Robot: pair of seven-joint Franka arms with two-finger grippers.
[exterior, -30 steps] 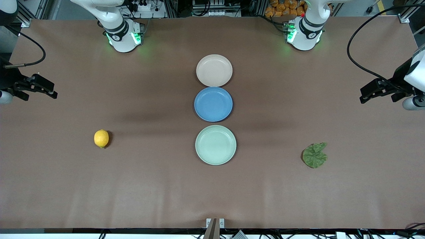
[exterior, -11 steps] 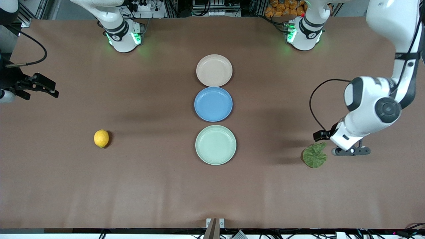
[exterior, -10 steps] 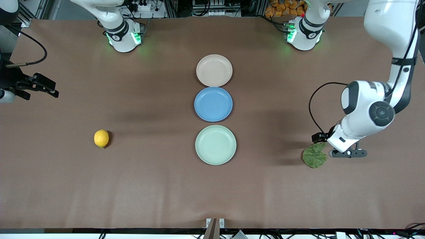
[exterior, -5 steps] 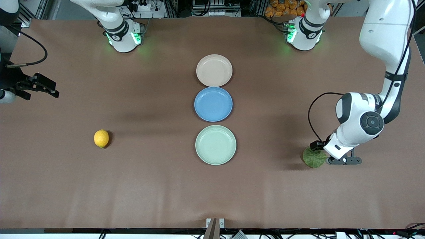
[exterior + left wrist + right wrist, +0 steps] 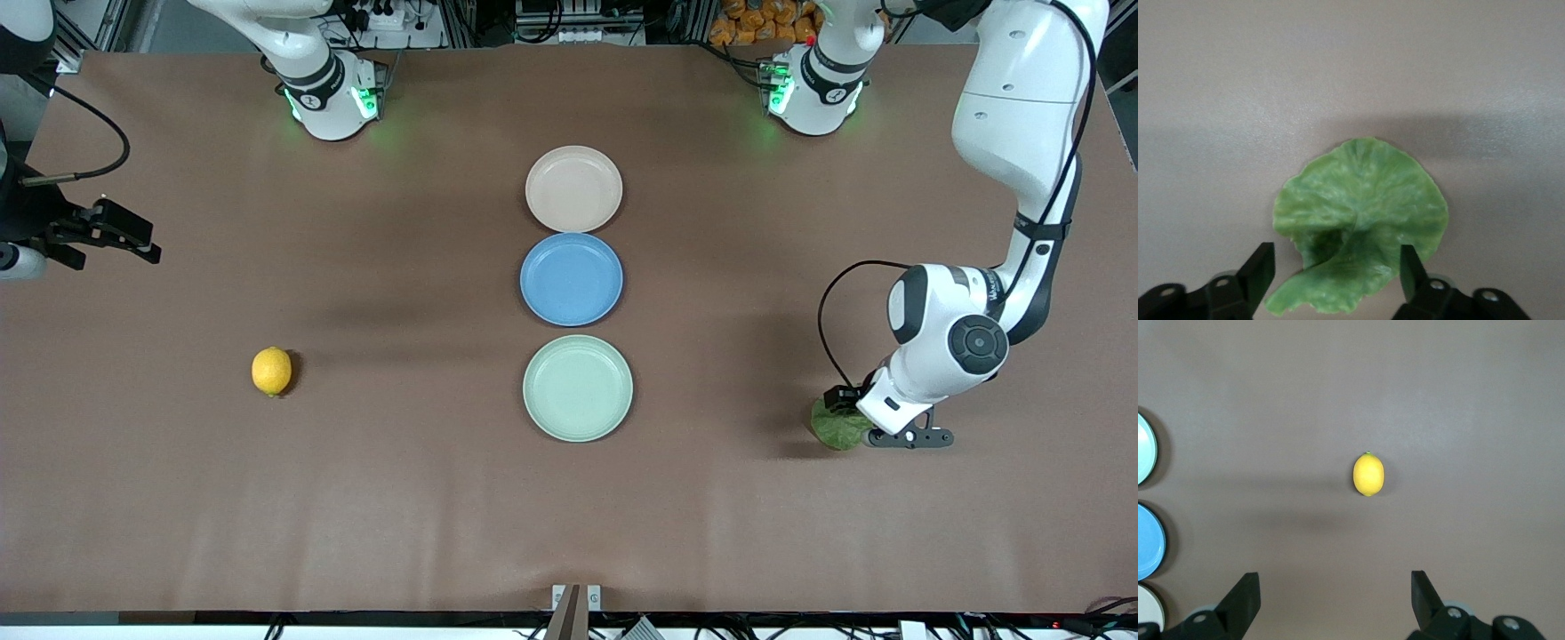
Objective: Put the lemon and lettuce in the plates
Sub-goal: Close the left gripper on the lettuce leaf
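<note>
Left arm has swung in from its end of the surface over the last few seconds and come down on the lettuce (image 5: 837, 427); left gripper (image 5: 1337, 275) is now low over the leaf, fingers spread wide with the leaf's stem end between them, nothing clamped yet. Lettuce itself hasn't shifted: flat on the surface toward the left arm's end, somewhat nearer the camera-side edge than the robot-side edge. Reads as pre-grasp, so closing is likely the next step; the leaf is thin and crinkled, so the pinch may catch only a fold. Right arm waits at its end of the surface, unchanged; right gripper (image 5: 1331, 597) is held open and empty, high above the surface. Lemon (image 5: 271, 371) untouched, sitting toward the right arm's end, well apart from the plates. Plates in a row down the middle: beige-pink plate (image 5: 573, 189) closest to the robot-side edge, blue plate (image 5: 571, 279) in between, mint green plate (image 5: 578, 388) closest to the camera-side edge. All three empty, so neither placement is done yet.
</note>
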